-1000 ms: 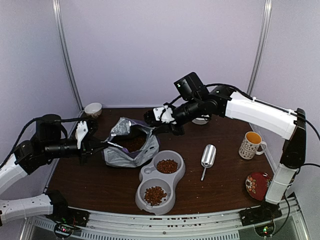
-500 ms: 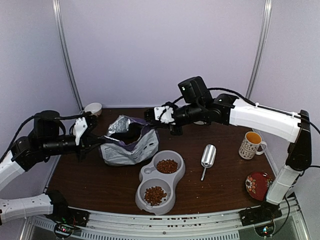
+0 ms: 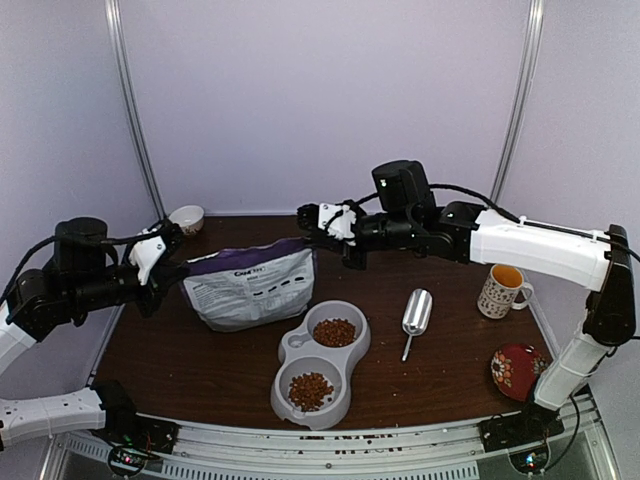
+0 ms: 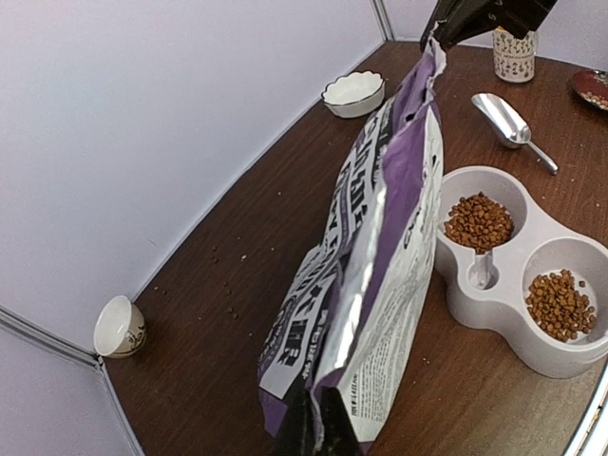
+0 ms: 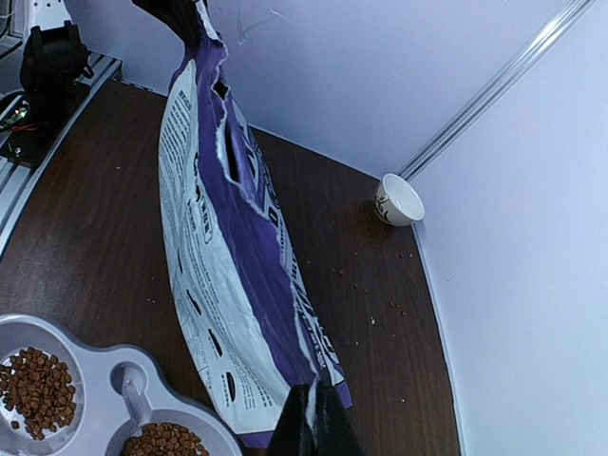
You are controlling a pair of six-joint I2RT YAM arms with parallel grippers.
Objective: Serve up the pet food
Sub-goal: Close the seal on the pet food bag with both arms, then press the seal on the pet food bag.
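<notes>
On my top feed both claws are clenched on the purple bag [image 3: 250,290], one at each upper corner. The left claw [image 3: 178,270] pinches the corner at the left and the right claw [image 3: 315,243] pinches the corner at the right, so the top edge is pulled into a flat line between them. The bag stands upright on the brown surface [image 3: 200,365], printed face toward me, and its mouth is drawn closed, so I cannot see inside.

From the left wrist camera I look along the bag [image 4: 380,266] edge-on: my own fingers [image 4: 302,432] grip it at the bottom of the picture and the other arm's dark claw [image 4: 484,17] bites the far corner at the top. The right wrist camera gives the mirror of that. The bag [image 5: 237,275] runs away from my fingers [image 5: 290,432] up to the left claw [image 5: 182,21].

The pet food [image 3: 334,332] lies in the grey double bowl [image 3: 352,358] just in front of the bag — a heap of reddish-brown kibble in each compartment. A few loose pellets [image 5: 361,285] are scattered on the surface behind the bag.

The metal scoop [image 3: 416,312] lies to the right of the bowl, apart from it. Farther right stand a patterned mug [image 3: 500,290] and a red plate [image 3: 516,368], and a small white bowl [image 3: 186,217] sits in the back left corner.
</notes>
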